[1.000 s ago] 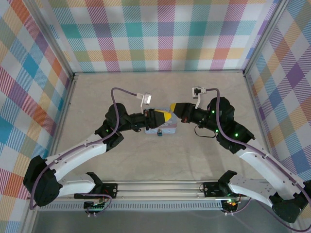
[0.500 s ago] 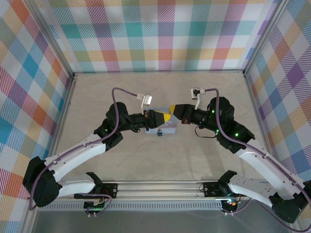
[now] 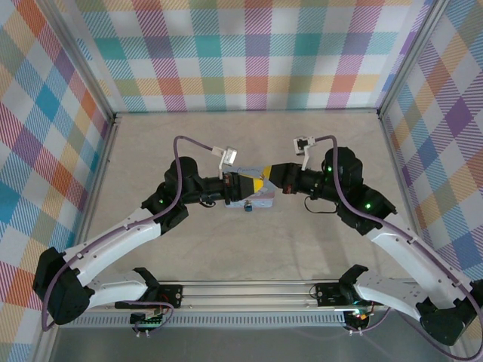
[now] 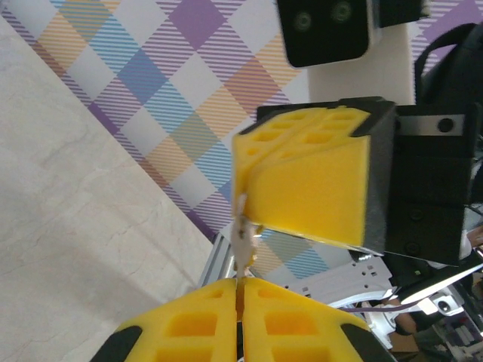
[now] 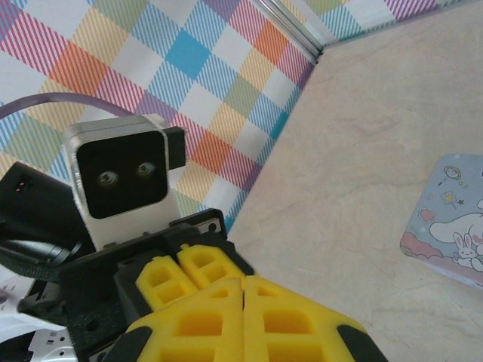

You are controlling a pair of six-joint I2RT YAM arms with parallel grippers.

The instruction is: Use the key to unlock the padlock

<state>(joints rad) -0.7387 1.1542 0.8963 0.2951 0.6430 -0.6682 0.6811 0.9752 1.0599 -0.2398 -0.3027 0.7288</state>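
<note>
My left gripper is shut on the key, a thin pale brass sliver sticking up from between its yellow fingertips. The key's upper end is between the tips of my right gripper's yellow pads. My right gripper is shut, tip to tip with the left one above the tin; its fingertips hold the other end of the key. The tiny blue-teal padlock hangs from the clasp at the tin's front edge, below both grippers.
The pale blue cartoon-printed tin lies mid-table under the grippers, and its corner appears in the right wrist view. Plaid walls enclose the beige table. A metal rail runs along the near edge.
Both grippers stay tip to tip over the tin, with only a slight shift of the arms. The padlock has not moved.
</note>
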